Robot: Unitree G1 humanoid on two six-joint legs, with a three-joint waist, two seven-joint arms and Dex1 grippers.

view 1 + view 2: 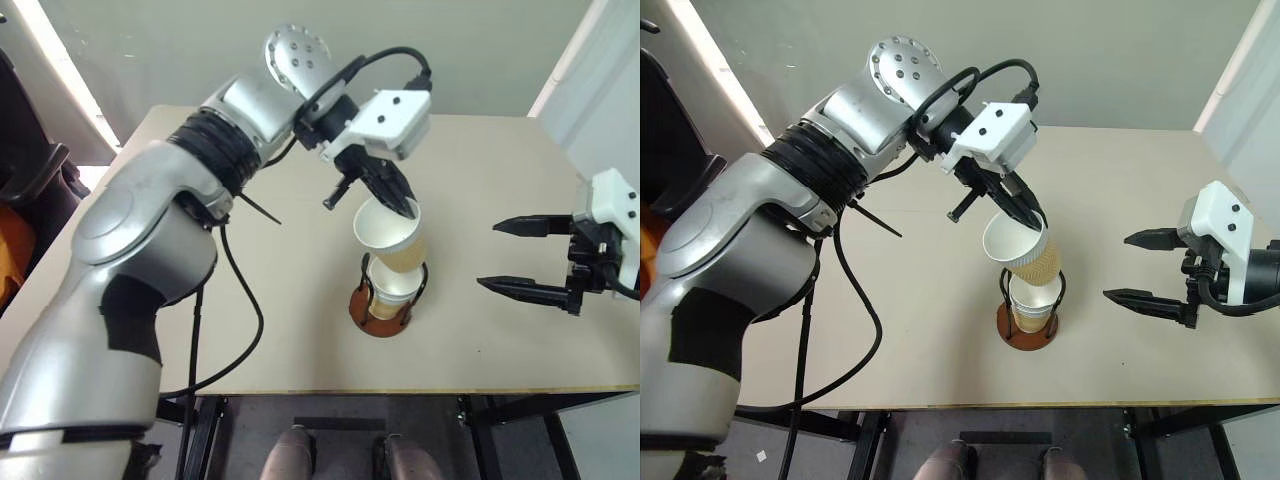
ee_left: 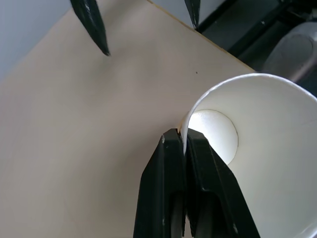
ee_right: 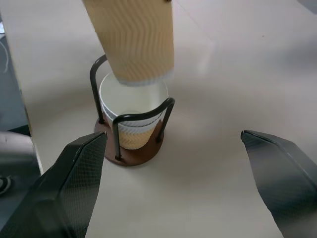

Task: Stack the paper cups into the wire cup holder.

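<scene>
Left gripper: fingers clamped shut on the rim of a tilted paper cup, held just above the holder.
Wire cup holder: stood at table centre, near edge; nested cups already seated inside.
Right gripper: jaws spread wide, empty, well right of the holder.
Risk: the tilted cup might have caught a wire loop or the nested rim, tipping the holder.

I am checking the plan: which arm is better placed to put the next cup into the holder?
The left. Its pincer is shut on the rim of a paper cup held tilted just above the cups in the wire cup holder. The right pincer is open, empty, off to the side.
</scene>
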